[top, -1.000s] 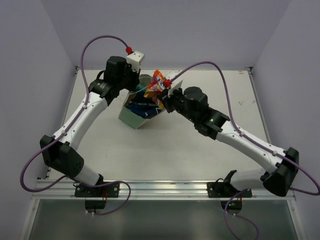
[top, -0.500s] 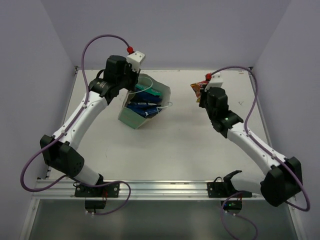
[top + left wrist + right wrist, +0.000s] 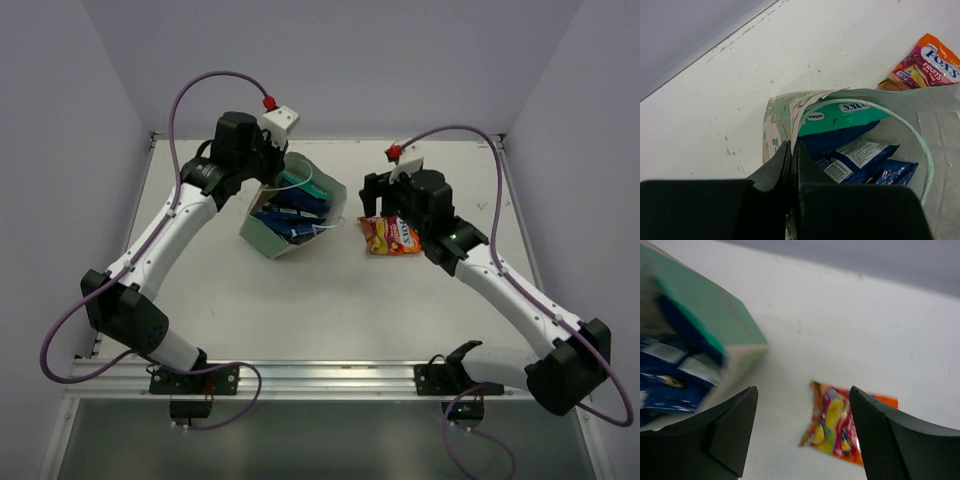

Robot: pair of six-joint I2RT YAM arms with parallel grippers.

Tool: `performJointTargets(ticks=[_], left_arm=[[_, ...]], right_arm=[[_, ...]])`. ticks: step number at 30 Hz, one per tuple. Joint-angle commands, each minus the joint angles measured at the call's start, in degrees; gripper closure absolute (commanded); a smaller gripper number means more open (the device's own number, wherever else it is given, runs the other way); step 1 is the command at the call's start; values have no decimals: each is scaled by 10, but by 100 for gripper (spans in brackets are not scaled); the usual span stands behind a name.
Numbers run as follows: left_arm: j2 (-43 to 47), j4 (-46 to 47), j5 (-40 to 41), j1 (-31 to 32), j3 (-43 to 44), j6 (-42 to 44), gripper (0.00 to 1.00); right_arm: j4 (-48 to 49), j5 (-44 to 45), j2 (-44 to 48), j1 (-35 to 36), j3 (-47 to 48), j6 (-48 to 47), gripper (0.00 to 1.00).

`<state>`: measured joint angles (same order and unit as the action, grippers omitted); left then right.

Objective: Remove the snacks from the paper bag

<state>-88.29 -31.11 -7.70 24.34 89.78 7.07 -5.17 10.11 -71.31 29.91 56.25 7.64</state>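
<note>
The mint-green paper bag (image 3: 258, 235) stands upright at the table's middle back, mouth upward. My left gripper (image 3: 791, 145) is shut on its rim (image 3: 782, 107) from the back left. Inside lie blue snacks (image 3: 860, 155) and a teal-green one (image 3: 840, 122). An orange-red-yellow snack packet (image 3: 392, 236) lies flat on the table to the right of the bag, also in the left wrist view as the orange packet (image 3: 927, 62). My right gripper (image 3: 804, 390) hangs open well above that packet (image 3: 840, 422), holding nothing.
White table (image 3: 300, 310) with a raised rail along the back and sides, and grey walls close behind. A metal rail (image 3: 320, 375) at the near edge carries both arm bases. Purple cables loop above each arm.
My right gripper lifted the orange packet out of the bag, carried it right, then opened; the packet now lies on the table. The left gripper kept its hold on the bag rim.
</note>
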Motion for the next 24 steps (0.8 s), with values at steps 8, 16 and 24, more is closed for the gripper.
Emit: performJointTargets(ticks=[8,16,24], left_arm=[[15,27,-21,16,36,-31,100],[2,12,-21,16,52,-62,100],[6,9,-35,17,44,-65,100]], right_arm=[[-83,-261,-36,104,238,-182,40],[-141,-327,-119,136,261,-206,53],[-157,-300,-216,135,295,-206,52]])
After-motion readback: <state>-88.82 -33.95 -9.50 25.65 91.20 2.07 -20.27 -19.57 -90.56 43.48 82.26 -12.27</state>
